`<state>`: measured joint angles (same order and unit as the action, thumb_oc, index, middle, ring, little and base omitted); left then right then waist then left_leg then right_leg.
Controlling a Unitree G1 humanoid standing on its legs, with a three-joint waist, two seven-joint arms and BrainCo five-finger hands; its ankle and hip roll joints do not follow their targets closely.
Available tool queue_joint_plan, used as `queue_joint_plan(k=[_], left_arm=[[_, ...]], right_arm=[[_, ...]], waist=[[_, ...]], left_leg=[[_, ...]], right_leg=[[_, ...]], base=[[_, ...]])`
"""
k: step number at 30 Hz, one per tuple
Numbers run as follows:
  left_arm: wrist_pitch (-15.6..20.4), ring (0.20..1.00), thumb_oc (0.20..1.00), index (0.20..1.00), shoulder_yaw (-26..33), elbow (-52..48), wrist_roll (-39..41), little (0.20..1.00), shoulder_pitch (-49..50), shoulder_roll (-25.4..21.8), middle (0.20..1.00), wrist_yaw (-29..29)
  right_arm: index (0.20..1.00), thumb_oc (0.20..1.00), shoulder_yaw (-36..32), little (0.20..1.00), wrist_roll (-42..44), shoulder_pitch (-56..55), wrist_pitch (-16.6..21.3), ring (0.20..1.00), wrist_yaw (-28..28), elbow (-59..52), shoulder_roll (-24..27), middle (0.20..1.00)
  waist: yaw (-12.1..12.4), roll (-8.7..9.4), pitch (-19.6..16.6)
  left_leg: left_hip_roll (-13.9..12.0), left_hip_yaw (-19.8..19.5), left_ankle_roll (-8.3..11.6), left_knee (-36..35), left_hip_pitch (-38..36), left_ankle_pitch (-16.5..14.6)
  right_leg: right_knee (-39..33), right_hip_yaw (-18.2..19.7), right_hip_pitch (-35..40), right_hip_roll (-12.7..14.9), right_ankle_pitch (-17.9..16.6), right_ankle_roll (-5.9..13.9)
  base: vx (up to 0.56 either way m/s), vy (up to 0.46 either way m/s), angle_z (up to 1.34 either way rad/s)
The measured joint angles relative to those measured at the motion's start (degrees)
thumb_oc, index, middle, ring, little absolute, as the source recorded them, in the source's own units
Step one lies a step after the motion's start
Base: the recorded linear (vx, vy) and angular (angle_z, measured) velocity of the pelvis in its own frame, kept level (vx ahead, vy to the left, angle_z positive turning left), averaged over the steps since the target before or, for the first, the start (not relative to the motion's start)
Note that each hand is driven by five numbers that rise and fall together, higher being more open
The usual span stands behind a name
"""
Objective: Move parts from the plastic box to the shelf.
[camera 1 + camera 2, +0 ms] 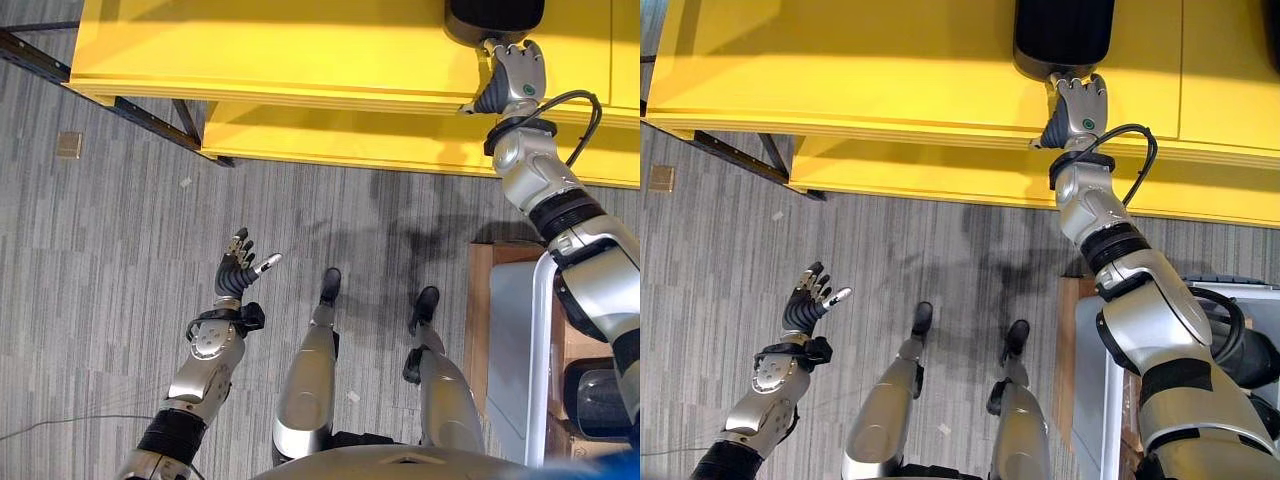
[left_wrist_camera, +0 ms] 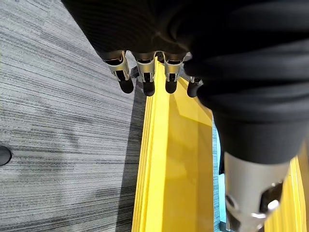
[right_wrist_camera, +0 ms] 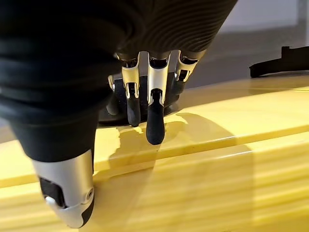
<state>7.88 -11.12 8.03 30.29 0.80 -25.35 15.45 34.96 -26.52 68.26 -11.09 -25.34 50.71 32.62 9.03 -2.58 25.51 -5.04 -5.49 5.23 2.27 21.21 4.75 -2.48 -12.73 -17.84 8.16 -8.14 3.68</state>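
The black part (image 1: 1064,35) at the shelf's (image 1: 840,70) front edge looks stiff and smooth; right hand (image 1: 1077,110) rests loose-fingered against it, left hand (image 1: 808,303) spread, empty.

The shelf (image 1: 300,60) looks like smooth yellow board with a slight sheen, on a dark metal frame (image 1: 150,120). The floor (image 1: 100,250) is matt grey ribbed carpet. The black part (image 1: 1064,35) on the shelf looks matt plastic.
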Motion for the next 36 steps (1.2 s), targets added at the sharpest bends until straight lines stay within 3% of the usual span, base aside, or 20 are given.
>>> queue_joint_plan(k=[19,23,26,36], left_arm=[[0.4,1.000,1.000,1.000,0.0,-1.0,0.6,1.000,-0.1,-0.7,1.000,-0.1],[0.5,1.000,1.000,1.000,0.1,-1.1,1.3,1.000,0.1,-1.1,1.000,-0.1],[1.0,1.000,1.000,1.000,0.3,-1.1,2.4,1.000,0.3,-1.1,1.000,-0.2],[1.3,1.000,1.000,1.000,0.5,-1.1,2.9,1.000,0.6,-2.5,1.000,-1.4]], right_arm=[[1.000,1.000,8.5,1.000,2.0,7.4,1.8,1.000,0.5,5.7,2.1,1.000],[1.000,1.000,12.5,1.000,5.6,10.4,2.7,1.000,3.3,8.9,2.6,1.000],[1.000,1.000,13.4,1.000,8.5,11.0,4.7,1.000,6.1,8.7,4.2,1.000],[1.000,1.000,15.5,1.000,13.9,13.0,6.4,1.000,11.3,8.9,6.6,1.000]], waist=[[-0.1,0.00,0.0],[0.0,0.00,0.0],[0.0,0.01,0.0],[0.1,0.01,0.0]], left_leg=[[0.1,-0.5,0.02,0.9,3.7,0.8],[0.1,-1.1,0.02,0.9,3.8,1.0],[0.1,-1.2,0.05,0.9,3.8,1.2],[0.2,-1.3,0.04,1.0,3.9,1.3]], right_leg=[[1.4,0.0,-3.8,0.1,-0.5,-0.12],[1.6,-0.2,-3.8,0.1,-0.4,-0.10],[1.7,-0.2,-3.8,0.1,-0.6,-0.16],[2.1,-0.5,-3.8,0.2,-0.5,-0.21]], base=[[0.00,-0.002,0.00],[0.01,-0.008,0.03],[0.00,0.000,0.00],[0.00,0.000,0.01]])
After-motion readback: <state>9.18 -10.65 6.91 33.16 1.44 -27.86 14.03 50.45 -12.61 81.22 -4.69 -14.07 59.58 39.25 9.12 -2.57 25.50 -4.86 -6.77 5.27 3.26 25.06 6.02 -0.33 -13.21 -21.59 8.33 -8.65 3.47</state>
